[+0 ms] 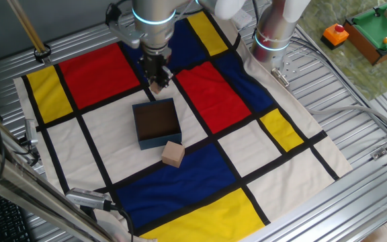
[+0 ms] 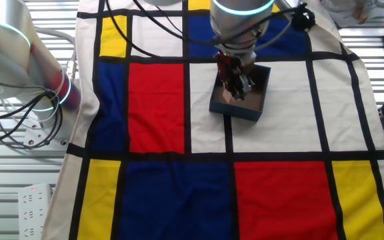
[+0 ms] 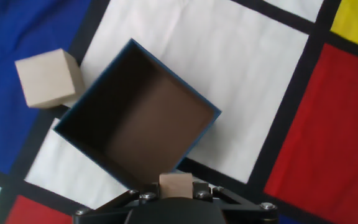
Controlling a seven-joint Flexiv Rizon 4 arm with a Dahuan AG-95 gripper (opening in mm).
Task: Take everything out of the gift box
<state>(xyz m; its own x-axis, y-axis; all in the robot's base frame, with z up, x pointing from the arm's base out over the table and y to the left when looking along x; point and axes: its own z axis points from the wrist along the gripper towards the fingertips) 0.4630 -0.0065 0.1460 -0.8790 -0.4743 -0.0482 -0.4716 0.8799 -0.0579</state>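
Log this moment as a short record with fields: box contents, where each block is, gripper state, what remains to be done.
box contents: gift box shows only its bare brown floor
larger block: larger cube on the cloth, outside the box by one corner
smaller block: smaller cube held between the fingers, lifted above the box's edge
gripper: gripper shut on the smaller cube
remaining: set the smaller cube down on the cloth outside the box

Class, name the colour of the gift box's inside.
Dark brown inside the gift box, clearest in the hand view.
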